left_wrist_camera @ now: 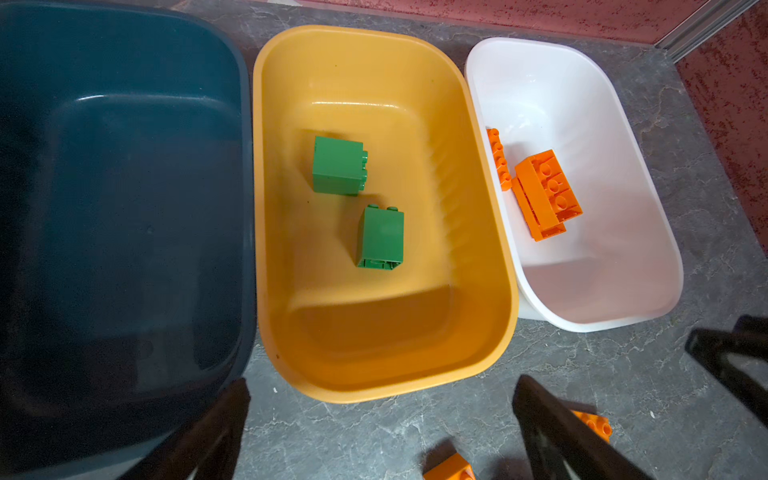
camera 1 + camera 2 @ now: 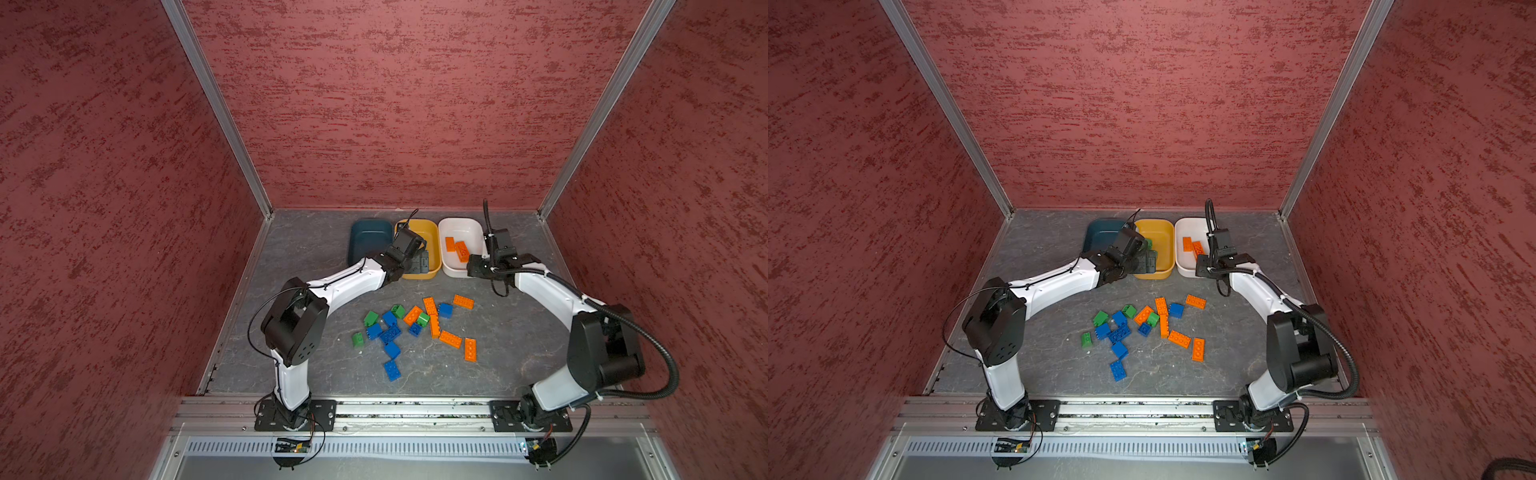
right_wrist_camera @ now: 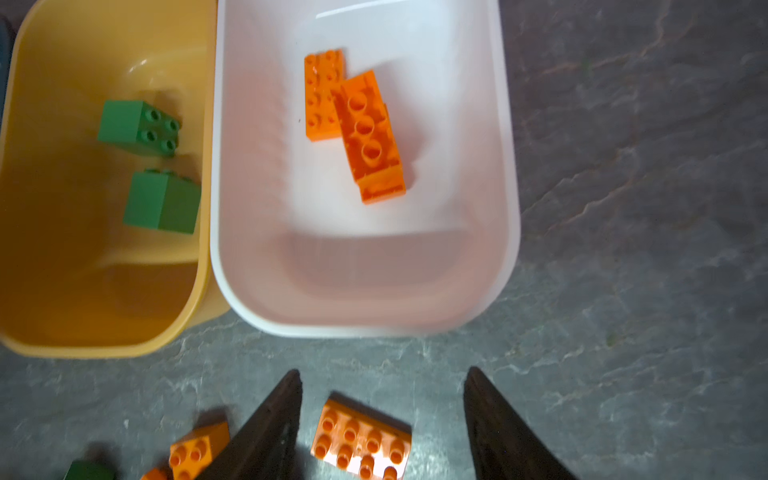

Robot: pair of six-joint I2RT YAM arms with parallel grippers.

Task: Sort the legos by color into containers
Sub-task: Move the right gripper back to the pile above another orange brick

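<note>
Three containers stand in a row at the back: teal (image 2: pixel 368 241), yellow (image 2: pixel 432 232) and white (image 2: pixel 461 226). Two green legos (image 1: pixel 338 166) lie in the yellow one (image 1: pixel 478 249). In the white one (image 3: pixel 478 166) an overturned orange lego (image 3: pixel 370 137) rests on another. Loose orange (image 2: pixel 469 349), blue (image 2: pixel 392 370) and green (image 2: pixel 357 338) legos are scattered mid-table. My left gripper (image 1: pixel 382 386) hangs open and empty over the yellow container's near edge. My right gripper (image 3: pixel 382 374) is open above the table by the white container's near edge; an orange lego (image 3: pixel 361 442) lies on the table below it.
Red textured walls close in the back and both sides. A metal rail (image 2: pixel 415 409) with both arm bases runs along the front edge. The two arms (image 2: pixel 345 282) curve in from left and right around the loose pile.
</note>
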